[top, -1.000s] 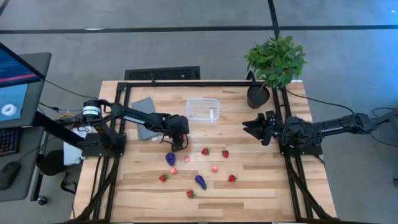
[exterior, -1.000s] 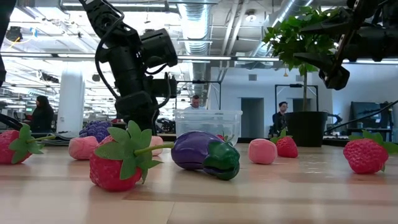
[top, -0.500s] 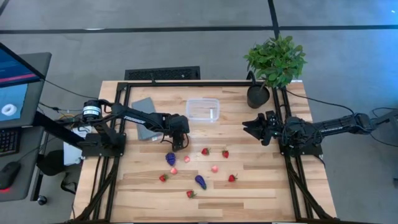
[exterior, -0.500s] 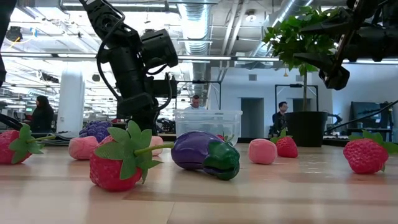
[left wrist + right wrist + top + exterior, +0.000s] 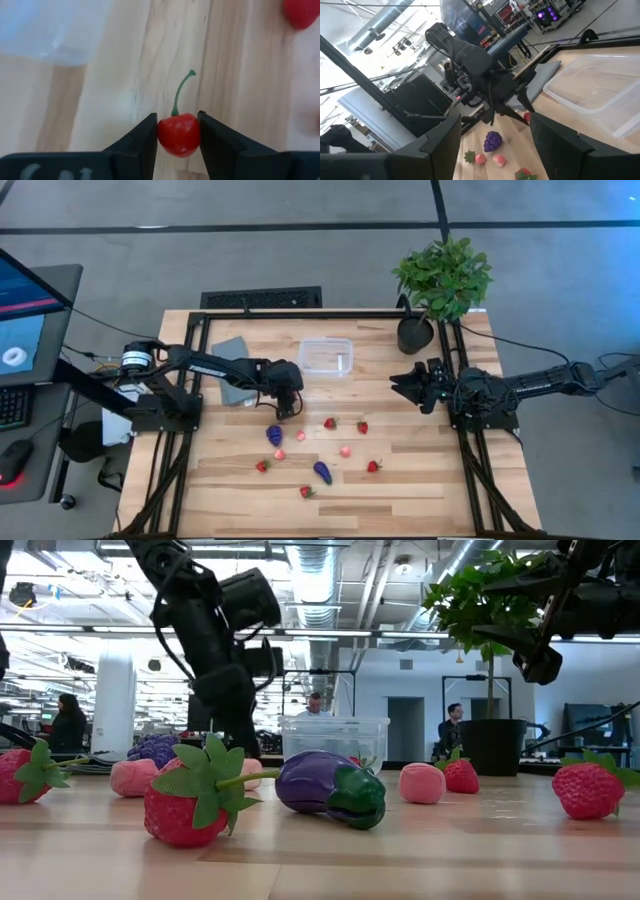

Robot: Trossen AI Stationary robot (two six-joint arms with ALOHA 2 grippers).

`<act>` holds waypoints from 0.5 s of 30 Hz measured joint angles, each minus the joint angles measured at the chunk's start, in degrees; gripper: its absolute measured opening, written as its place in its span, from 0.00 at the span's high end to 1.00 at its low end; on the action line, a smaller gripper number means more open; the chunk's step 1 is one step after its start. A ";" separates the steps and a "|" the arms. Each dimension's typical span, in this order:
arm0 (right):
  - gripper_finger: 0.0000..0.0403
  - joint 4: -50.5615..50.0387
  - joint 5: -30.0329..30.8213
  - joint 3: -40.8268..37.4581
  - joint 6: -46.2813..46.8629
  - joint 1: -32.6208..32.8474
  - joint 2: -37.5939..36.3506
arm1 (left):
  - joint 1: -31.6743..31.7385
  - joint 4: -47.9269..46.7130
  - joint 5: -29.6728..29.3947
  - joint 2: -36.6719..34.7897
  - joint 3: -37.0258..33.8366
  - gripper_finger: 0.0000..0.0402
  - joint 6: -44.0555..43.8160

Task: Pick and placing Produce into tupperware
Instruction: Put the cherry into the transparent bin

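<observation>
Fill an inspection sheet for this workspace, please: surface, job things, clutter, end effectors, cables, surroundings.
Surface: wooden table, black frame.
Job's things: clear tupperware standing open; strawberries, pink pieces and two purple pieces scattered in front of it; a red cherry in the left end effector.
Clutter: grey cloth; potted plant.
End effectors: left end effector shut on the cherry; right end effector open, waiting at the right side.
Cables: one trailing from the right arm.
Surroundings: people standing far behind.

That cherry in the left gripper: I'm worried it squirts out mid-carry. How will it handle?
The cherry looks round and glossy, so it may slip or roll if released. The left gripper pinches only its sides. Its thin stem probably bends.
</observation>
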 joint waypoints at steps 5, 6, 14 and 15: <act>0.35 0.00 0.00 0.00 -0.04 0.00 0.01 | -0.75 0.86 -0.01 -3.83 0.04 0.71 -0.08; 0.35 0.00 0.00 0.00 -0.04 0.00 0.00 | -0.75 1.40 -0.31 -4.48 0.04 0.71 -0.10; 0.35 0.00 0.00 0.00 -0.06 0.00 0.02 | 0.10 8.75 -1.79 -7.49 0.17 0.71 -0.60; 0.35 0.02 0.00 0.00 -0.05 0.00 0.00 | 0.40 9.33 -2.02 -7.60 0.19 0.71 -0.60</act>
